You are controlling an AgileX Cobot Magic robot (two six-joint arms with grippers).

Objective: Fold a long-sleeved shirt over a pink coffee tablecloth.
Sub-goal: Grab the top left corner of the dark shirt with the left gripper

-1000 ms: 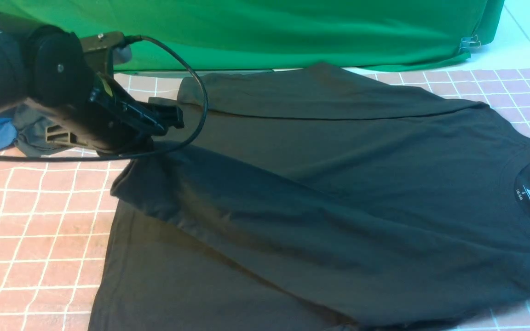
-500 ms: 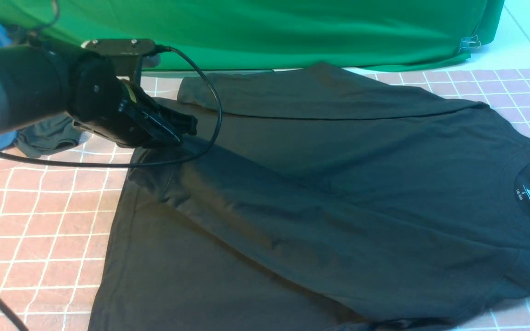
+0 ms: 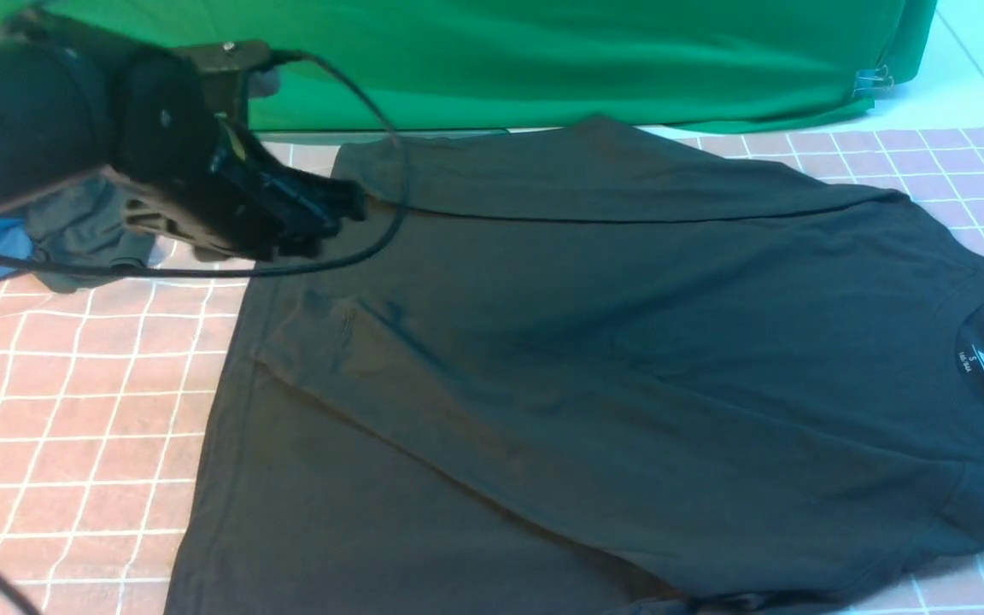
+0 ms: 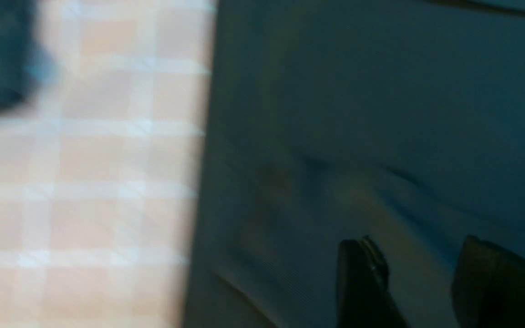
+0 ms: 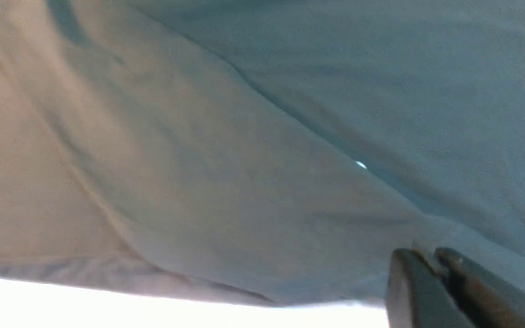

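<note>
The black long-sleeved shirt (image 3: 594,342) lies spread on the pink coffee tablecloth (image 3: 73,410), sleeves laid across its body and collar toward the robot's right. The left gripper (image 4: 419,278) hovers by the shirt's far-left corner with its 2 fingers parted and empty, while the right gripper (image 5: 429,264) shows its jaws pressed together above the fabric, nothing visibly caught. Light, limp and quick to crease, the shirt would likely sag from 1 pinch, so hem corners or a folded edge look the surest holds.

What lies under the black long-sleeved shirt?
The pink coffee tablecloth shows on both sides of the long-sleeved shirt and likely runs beneath it. Anything else under there is hidden by the shirt itself.
</note>
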